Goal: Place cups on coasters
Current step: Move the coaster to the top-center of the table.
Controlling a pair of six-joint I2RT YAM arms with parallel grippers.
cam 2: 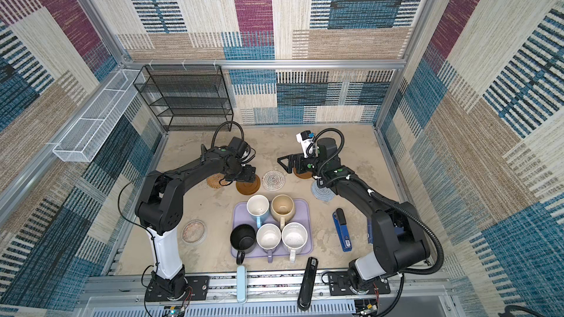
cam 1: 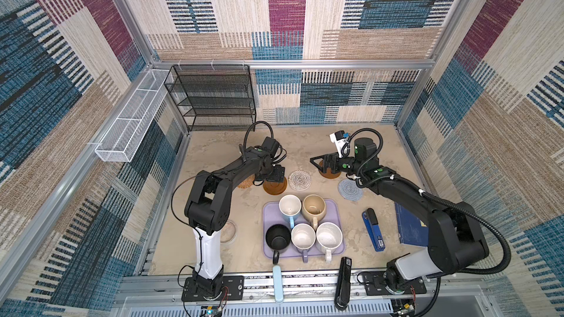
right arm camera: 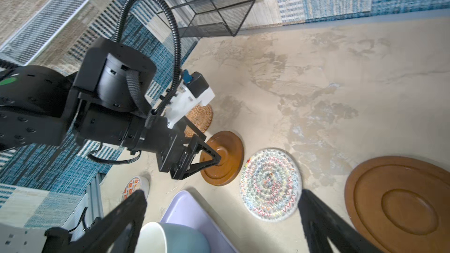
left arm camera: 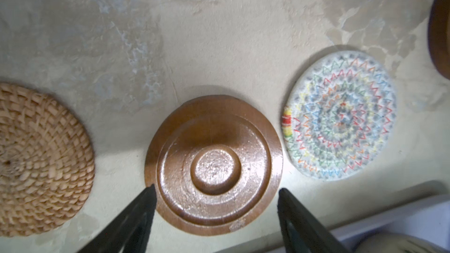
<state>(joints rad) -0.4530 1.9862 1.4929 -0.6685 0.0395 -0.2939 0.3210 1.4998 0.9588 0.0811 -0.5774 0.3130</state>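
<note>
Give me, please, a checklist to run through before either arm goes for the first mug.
1. Five mugs upright on the tray: ok.
2. Handles toward the robot: ok.
3. Coasters bare: rattan coaster, wooden coaster, white coaster, second wooden coaster, blue-grey coaster: ok.
4. Left gripper open, empty: ok.
5. Left gripper off the wooden coaster: cannot tell; a fingertip looks close.
6. Right gripper open, empty: ok.
</note>
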